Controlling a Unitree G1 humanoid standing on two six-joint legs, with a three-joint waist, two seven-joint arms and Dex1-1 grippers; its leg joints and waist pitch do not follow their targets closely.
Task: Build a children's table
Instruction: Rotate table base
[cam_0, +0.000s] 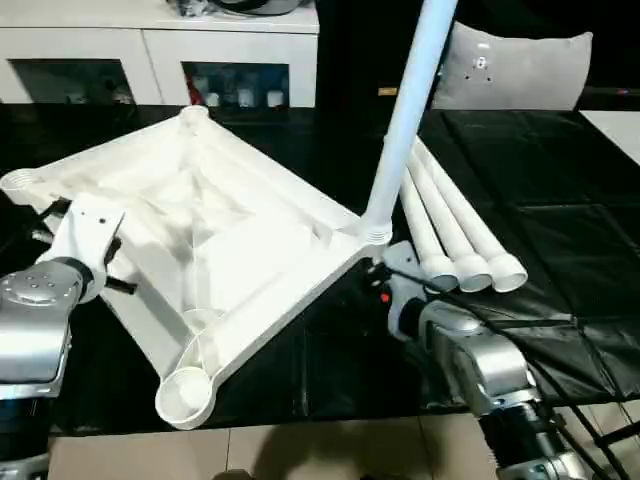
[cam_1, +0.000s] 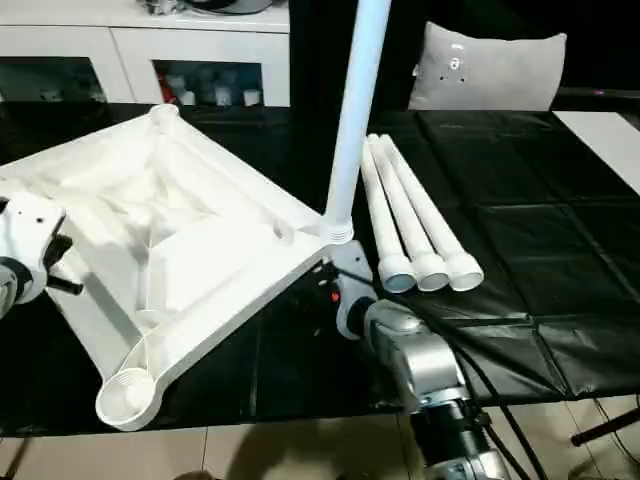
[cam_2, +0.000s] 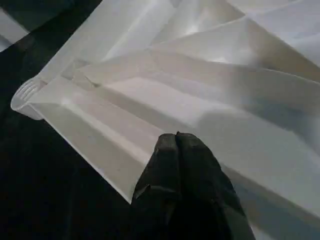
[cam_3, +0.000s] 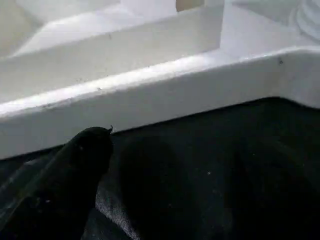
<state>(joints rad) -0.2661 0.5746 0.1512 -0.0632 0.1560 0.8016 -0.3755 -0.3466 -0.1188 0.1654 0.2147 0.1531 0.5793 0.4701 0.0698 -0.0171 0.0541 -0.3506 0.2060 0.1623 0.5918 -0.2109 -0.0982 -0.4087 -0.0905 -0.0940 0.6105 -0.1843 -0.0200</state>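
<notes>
Nearest, pale floor tiles (cam_0: 330, 450) edge the black-sheeted tabletop (cam_0: 560, 230). The left gripper (cam_2: 176, 142), fingers pressed together, hangs over the upturned white plastic children's table (cam_0: 200, 230); the right gripper (cam_3: 150, 150) gapes, apparently empty. Behind: grey cushion (cam_0: 510, 65), white glass-doored cabinet (cam_0: 150, 55).

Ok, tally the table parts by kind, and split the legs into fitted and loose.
Tabletop, lying underside up: 1
Fitted leg, standing in a corner socket: 1
Loose legs, lying side by side on the black surface: 3
Total: 5 parts
</notes>
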